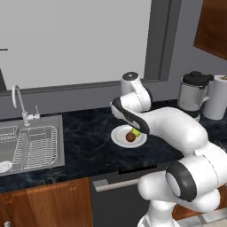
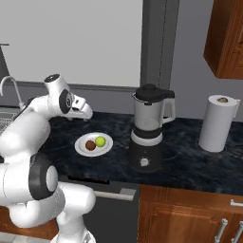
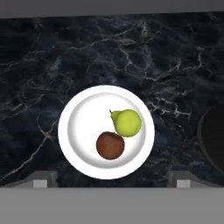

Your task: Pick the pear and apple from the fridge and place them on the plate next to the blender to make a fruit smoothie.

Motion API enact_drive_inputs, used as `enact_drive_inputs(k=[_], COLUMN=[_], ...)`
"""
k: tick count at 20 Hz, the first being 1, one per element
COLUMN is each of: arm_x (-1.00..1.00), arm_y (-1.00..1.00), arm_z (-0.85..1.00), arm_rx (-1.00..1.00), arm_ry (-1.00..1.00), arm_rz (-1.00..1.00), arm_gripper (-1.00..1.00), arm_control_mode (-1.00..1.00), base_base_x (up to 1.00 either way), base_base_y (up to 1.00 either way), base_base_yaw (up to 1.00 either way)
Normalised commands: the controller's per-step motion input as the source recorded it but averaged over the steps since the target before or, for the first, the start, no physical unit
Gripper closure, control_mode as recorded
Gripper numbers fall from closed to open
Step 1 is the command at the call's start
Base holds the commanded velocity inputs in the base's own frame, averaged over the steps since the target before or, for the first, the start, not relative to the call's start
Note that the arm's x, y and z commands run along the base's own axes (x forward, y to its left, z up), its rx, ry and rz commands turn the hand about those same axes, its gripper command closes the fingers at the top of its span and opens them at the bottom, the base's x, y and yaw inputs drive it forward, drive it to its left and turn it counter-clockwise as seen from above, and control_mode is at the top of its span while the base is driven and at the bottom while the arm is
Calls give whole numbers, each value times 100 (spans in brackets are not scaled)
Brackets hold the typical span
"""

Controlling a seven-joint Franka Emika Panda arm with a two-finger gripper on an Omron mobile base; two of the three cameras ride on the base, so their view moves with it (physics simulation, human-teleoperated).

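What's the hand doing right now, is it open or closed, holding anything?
Hand: open and holding nothing, poised above the plate; the pear and the apple both lie on the plate.

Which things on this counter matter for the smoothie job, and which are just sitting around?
Job:
pear
apple
plate, holding both fruits
blender, right of the plate
gripper, above the plate, empty

Lying about:
paper-towel roll
sink
faucet
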Motion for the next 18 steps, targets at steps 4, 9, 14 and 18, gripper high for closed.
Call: enact_drive_inputs(k=[4,9,14,18], arm_x=[-100,-100,-100,-100], arm_y=[9,1,0,-3], arm_z=[100,97,88,80], arm_rx=[-14,-19,-13,-2], arm_ry=[-38,-71,-48,-29], arm_rz=[1,5,1,15], arm_gripper=[-100,-100,-100,-100], arm_control_mode=[-100,-100,-100,-100], base_base_x=[0,0,0,0], base_base_y=[0,0,0,0], base_base_yaw=[0,0,0,0])
